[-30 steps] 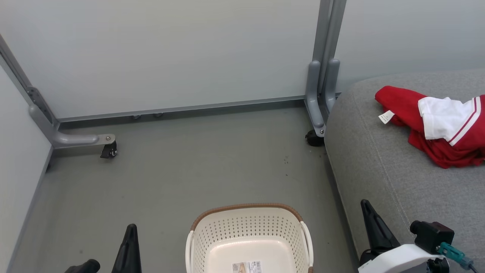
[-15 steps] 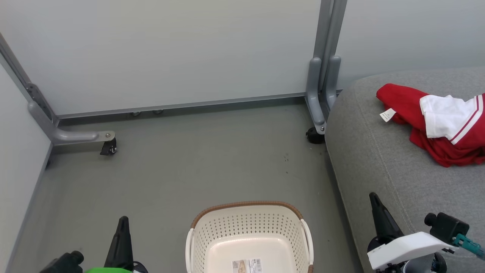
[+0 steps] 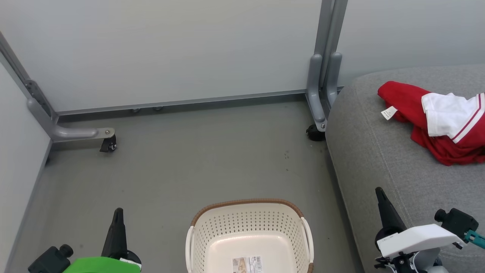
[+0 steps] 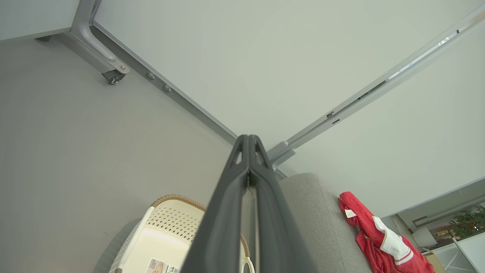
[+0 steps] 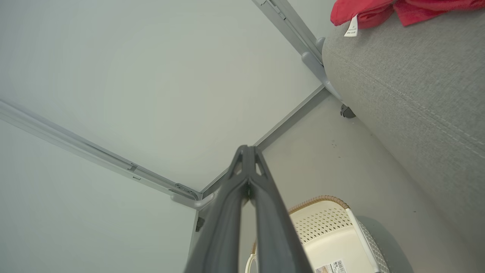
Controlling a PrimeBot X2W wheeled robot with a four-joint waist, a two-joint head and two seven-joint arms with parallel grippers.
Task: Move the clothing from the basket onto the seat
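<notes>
on the right side of the head view, the clothing (image 3: pixel 435 129) lies bunched on the seat (image 3: pixel 379 159), red folds with a white striped panel on top and a small white tag (image 3: pixel 389 112) at its left edge. the basket (image 3: pixel 246 201) stands on the grey floor (image 3: pixel 189 163) just beside the seat's front edge, its pale bottom showing a paper sticker (image 3: pixel 247 264). the left gripper (image 3: pixel 117 216) hangs to the left of the basket, apart from it, and its wrist view shows the two fingers pressed together on nothing. the right gripper (image 3: pixel 380 197) is over the seat's near edge, well apart from the clothing, its fingers likewise closed against each other with nothing between.
</notes>
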